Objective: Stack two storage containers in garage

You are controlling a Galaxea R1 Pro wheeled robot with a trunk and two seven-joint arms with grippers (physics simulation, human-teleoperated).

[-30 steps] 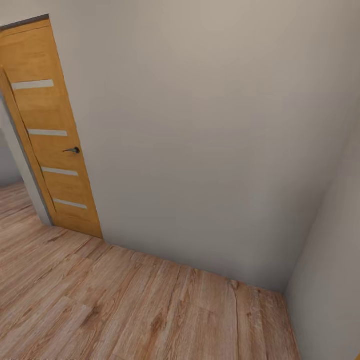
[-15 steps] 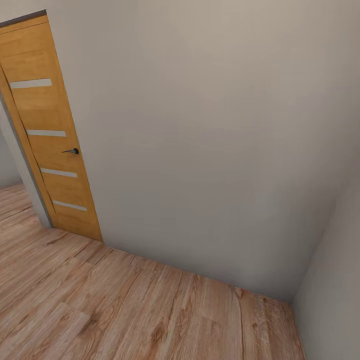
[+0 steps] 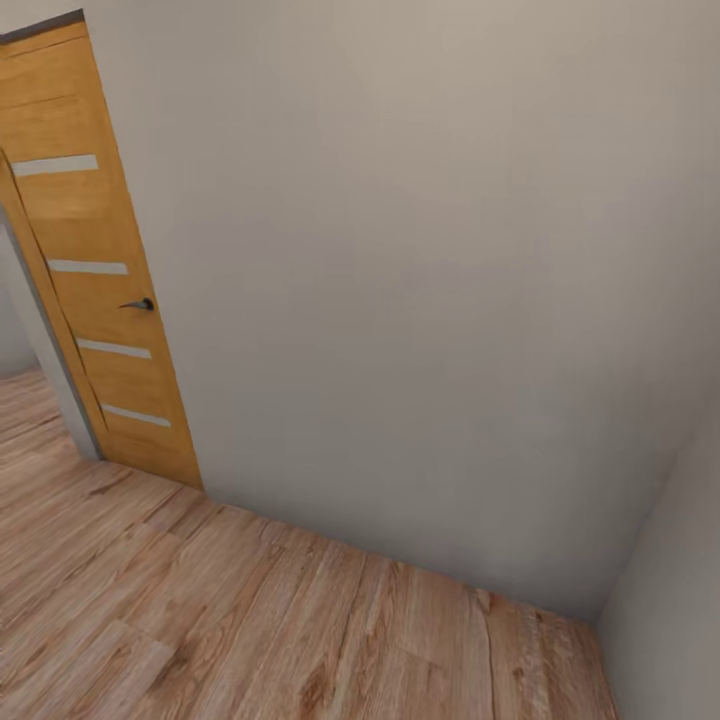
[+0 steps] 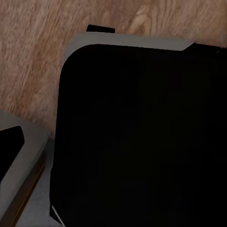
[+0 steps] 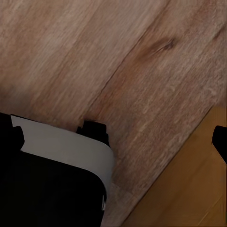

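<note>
The two storage containers are out of view in the head view. There I face a plain pale wall over light wood-plank floor. In the right wrist view a flat orange-brown surface fills one corner; I cannot tell whether it is a container. A small dark shape at that picture's edge may be a fingertip. Both wrist views look down on my black, grey-rimmed base above the wood planks.
An oak door with four frosted strips and a dark handle stands at the left, beside an opening onto more plank floor. A second wall meets the first in a corner at the right.
The whole head picture has shifted: the door sits a little further left and the wall's foot lower, so the camera has moved. Nothing else differs.
</note>
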